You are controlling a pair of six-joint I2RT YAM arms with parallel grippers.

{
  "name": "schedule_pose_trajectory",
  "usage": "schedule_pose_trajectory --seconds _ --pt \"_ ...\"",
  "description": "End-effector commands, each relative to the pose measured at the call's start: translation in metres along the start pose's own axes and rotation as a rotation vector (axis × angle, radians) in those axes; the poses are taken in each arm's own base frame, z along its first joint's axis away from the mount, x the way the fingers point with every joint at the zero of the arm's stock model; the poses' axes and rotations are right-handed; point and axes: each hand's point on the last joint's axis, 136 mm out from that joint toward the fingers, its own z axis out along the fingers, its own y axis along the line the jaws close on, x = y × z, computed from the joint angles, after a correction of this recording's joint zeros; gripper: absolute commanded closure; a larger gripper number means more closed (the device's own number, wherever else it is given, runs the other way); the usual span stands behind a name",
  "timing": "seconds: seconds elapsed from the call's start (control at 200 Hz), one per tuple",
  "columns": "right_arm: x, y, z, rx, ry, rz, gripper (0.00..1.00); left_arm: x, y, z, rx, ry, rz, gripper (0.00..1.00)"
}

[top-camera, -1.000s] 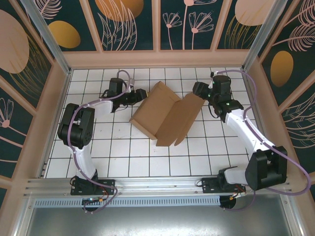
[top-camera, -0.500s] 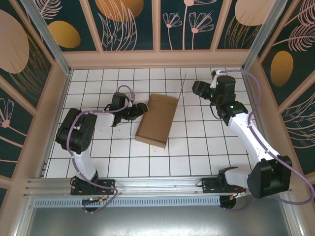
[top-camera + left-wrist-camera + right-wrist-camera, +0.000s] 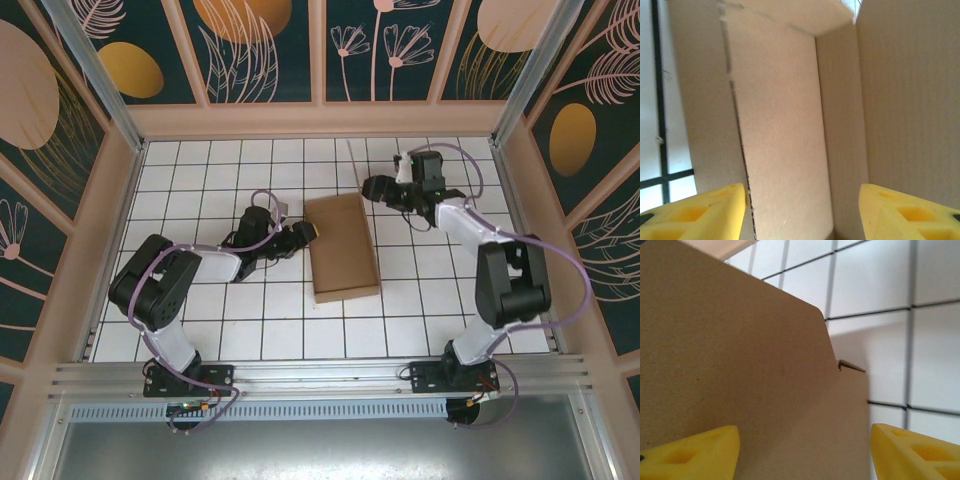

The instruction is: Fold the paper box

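While the paper box (image 3: 342, 247) lies centred on the tiled bench (image 3: 420, 320), the left end effector (image 3: 303, 233) spread at its left wall and the right end effector (image 3: 372, 187) spread at its far right corner, folded panels may spring open, as neither appears to clamp them.

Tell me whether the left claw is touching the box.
Cannot tell. From above, the left claw reaches the left edge of the box with no clear gap; its wrist view shows open fingers flanking cardboard, contact unclear.

white tiled floor (image 3: 250, 320), dark floral wall panels (image 3: 270, 50), pale wooden frame (image 3: 310, 118)
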Motion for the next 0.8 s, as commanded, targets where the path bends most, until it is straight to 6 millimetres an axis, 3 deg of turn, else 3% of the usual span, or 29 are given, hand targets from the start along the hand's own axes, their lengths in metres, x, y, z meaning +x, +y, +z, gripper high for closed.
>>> schedule_pose_trajectory --seconds 0.0,0.08,0.135,0.325,0.445,0.56,0.661,0.726,0.746,0.796 --pt "-0.003 0.038 0.021 -0.192 0.098 -0.058 0.31 -0.002 -0.010 -0.007 0.037 -0.051 0.017 0.36" --pt "-0.010 0.040 0.029 -0.171 0.121 -0.110 0.31 -0.006 -0.021 -0.022 0.029 -0.087 0.067 0.30" --pt "-0.026 0.037 0.023 -0.110 0.079 -0.137 0.31 -0.010 -0.023 -0.034 -0.014 -0.121 0.116 0.28" --pt "-0.083 0.042 -0.030 0.085 -0.101 -0.247 0.30 -0.047 -0.030 -0.076 -0.254 -0.278 0.333 0.29" --pt "-0.101 0.050 -0.065 0.177 -0.175 -0.308 0.29 -0.073 -0.033 -0.083 -0.336 -0.314 0.376 0.28" --pt "-0.099 0.070 -0.087 0.139 -0.202 -0.360 0.29 -0.100 -0.024 -0.085 -0.353 -0.345 0.341 0.30" --pt "-0.076 0.101 -0.092 0.051 -0.199 -0.544 0.27 -0.122 -0.014 -0.078 -0.362 -0.322 0.334 0.32" --pt "-0.060 0.111 -0.087 0.057 -0.177 -0.669 0.25 -0.119 -0.004 -0.070 -0.385 -0.274 0.346 0.33" --pt "-0.057 0.111 -0.085 0.064 -0.162 -0.686 0.25 -0.124 -0.014 -0.068 -0.360 -0.278 0.349 0.34" --pt "-0.049 0.111 -0.075 0.076 -0.088 -0.711 0.25 -0.117 -0.011 -0.062 -0.331 -0.244 0.323 0.35"
